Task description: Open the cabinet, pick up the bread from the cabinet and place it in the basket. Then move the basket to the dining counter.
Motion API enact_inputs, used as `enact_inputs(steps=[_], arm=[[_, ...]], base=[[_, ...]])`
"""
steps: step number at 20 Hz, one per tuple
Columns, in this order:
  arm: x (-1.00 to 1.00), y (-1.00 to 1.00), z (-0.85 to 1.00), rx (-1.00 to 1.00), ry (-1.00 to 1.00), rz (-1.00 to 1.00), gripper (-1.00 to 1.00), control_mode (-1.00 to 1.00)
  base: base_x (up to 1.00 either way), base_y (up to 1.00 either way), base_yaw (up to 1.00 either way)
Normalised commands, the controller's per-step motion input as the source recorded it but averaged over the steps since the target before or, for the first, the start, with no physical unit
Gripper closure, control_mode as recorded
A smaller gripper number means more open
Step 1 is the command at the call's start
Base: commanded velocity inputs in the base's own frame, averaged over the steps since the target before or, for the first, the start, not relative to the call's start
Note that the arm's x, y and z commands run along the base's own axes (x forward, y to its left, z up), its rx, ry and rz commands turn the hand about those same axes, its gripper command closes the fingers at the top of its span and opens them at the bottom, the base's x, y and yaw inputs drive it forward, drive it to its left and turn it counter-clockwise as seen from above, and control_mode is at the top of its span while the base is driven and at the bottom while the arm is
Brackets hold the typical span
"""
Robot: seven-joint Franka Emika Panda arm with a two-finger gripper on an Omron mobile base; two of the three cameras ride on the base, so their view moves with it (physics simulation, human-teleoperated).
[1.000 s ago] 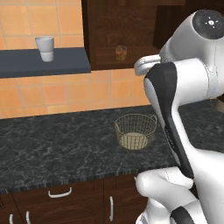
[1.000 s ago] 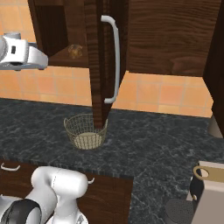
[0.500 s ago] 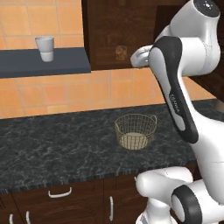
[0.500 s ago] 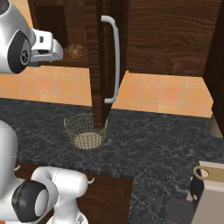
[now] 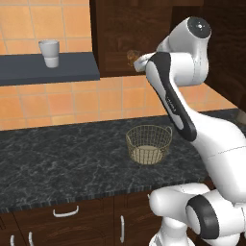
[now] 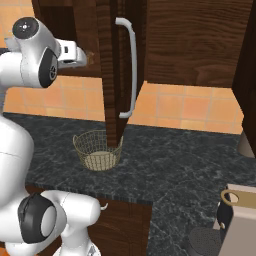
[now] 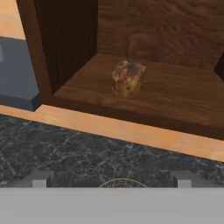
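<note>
The pincer stands wide and empty, facing the open dark brown wood cabinet. The small rounded brown bread sits on the cabinet floor, untouched. Below, the round tan-gold wire-mesh basket rests on the black speckled stone bench.

Mottled brown bread, tan-gold basket, black speckled counter.
</note>
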Motion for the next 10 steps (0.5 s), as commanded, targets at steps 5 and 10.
enact_inputs(steps=[5, 10], arm=[[0.68, 0.0, 0.0, 0.11, 0.0, -0.11, -1.0, -1.0], [0.43, 0.0, 0.0, 0.06, -0.01, -0.09, -1.0, -1.0]], base=[[0.0, 0.0, 0.0], [0.0, 0.0, 0.0]])
